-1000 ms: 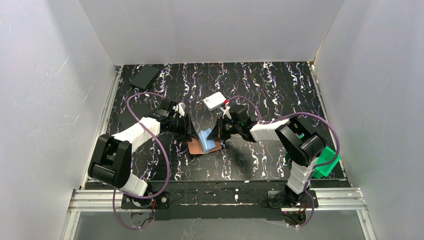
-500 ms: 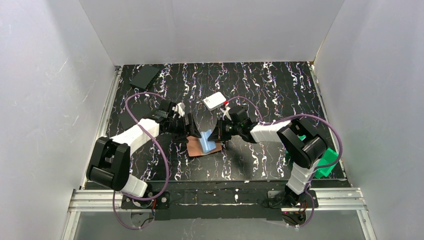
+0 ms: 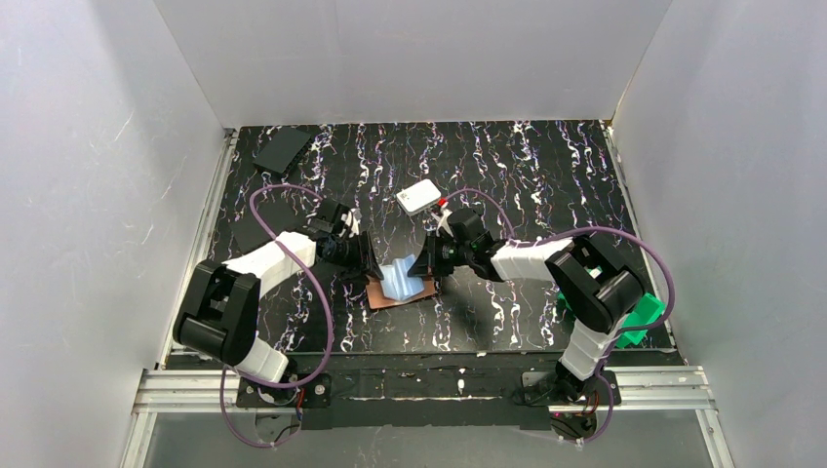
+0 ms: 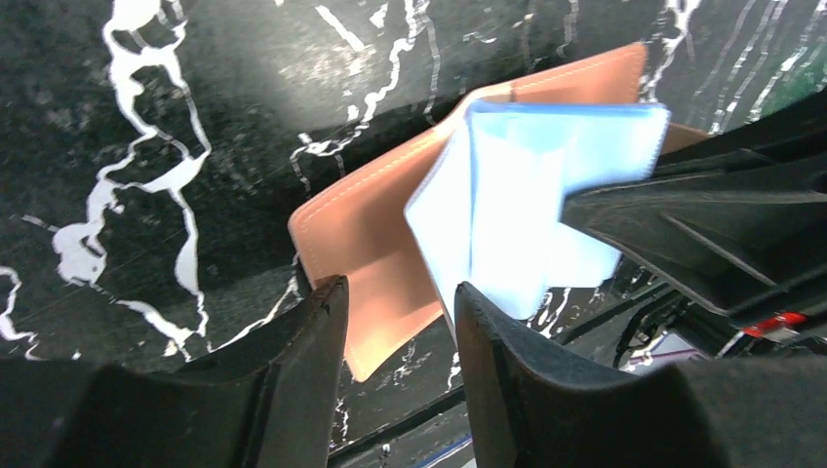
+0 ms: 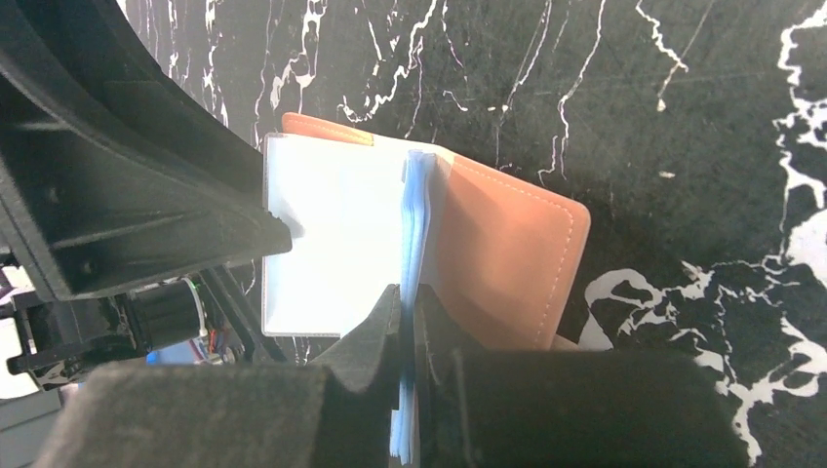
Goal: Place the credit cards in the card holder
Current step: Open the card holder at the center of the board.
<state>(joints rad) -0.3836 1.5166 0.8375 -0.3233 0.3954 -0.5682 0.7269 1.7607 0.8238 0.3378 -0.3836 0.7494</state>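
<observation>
Orange-brown leather showed where the card holder (image 3: 400, 286) lay open on the table (image 3: 527, 166), near its middle. The right gripper (image 5: 410, 295) was clamped on the upright edge of the holder's light-blue panel (image 5: 416, 219). The left gripper (image 4: 395, 304) had its jaws apart over the leather flap, grasping nothing visible. A white box (image 3: 420, 196) sat just beyond the holder.

a white box (image 3: 421, 197) lies near the middle of the surface (image 3: 527, 166), black with white streaks. a green bin (image 3: 644, 317) sits at its right edge.
</observation>
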